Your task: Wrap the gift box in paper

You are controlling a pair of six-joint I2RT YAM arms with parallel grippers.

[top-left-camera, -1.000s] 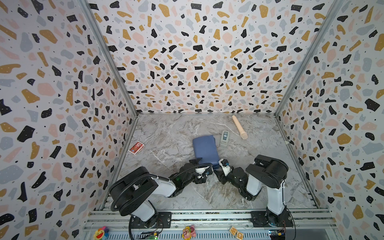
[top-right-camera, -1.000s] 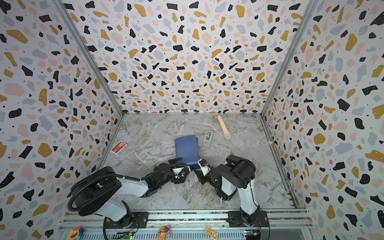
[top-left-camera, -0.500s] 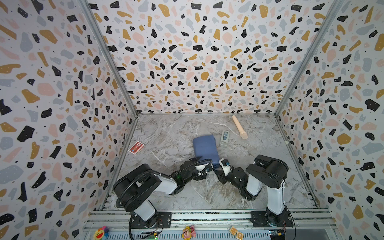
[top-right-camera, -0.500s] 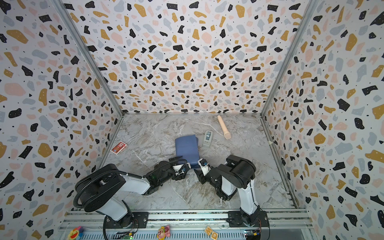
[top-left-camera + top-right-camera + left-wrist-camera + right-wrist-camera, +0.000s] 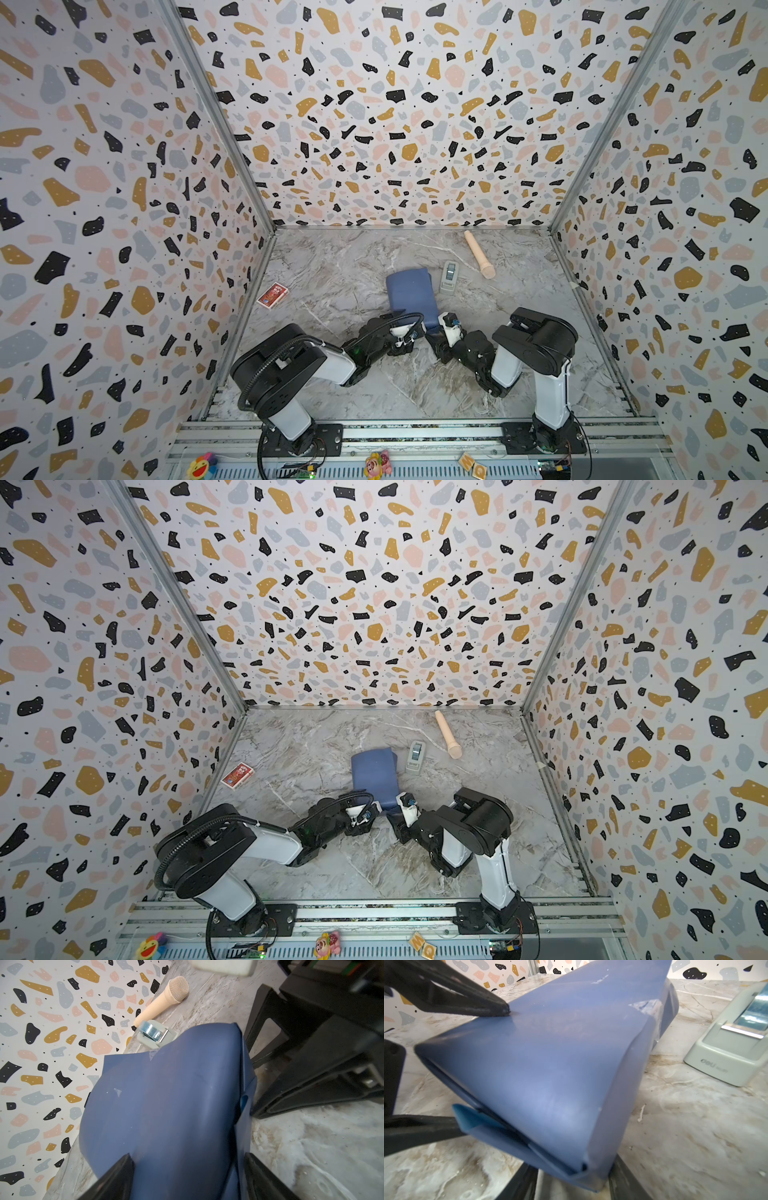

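As both arms crowded its near end, the wrapping looked well past halfway to me. The paper (image 5: 411, 293) lay round the gift box mid-table as 1 blue parcel, with the box itself hidden inside. 2 scraps of clear tape (image 5: 152, 1055) showed on its top face. What was left, by my reckoning, was the near end, which gaped like a tube with 1 lighter-blue flap hanging loose. The far end I could not make out well, so it may have wanted folding too.

Going from the left, 1 red card pack (image 5: 272, 295) lay well apart, near the side wall. Next, the left gripper (image 5: 187, 1157) had its jaws wide, straddling the parcel's open end, with 1 fingertip (image 5: 496, 1008) resting on top. Beside it, the right gripper (image 5: 572, 1172) stood about half-spread with the parcel's near corner between its fingers. Whether it actually pinched the paper I could not tell. Further right sat 1 grey tape dispenser (image 5: 449, 277) just beside the parcel, then 1 beige microphone (image 5: 479, 254).
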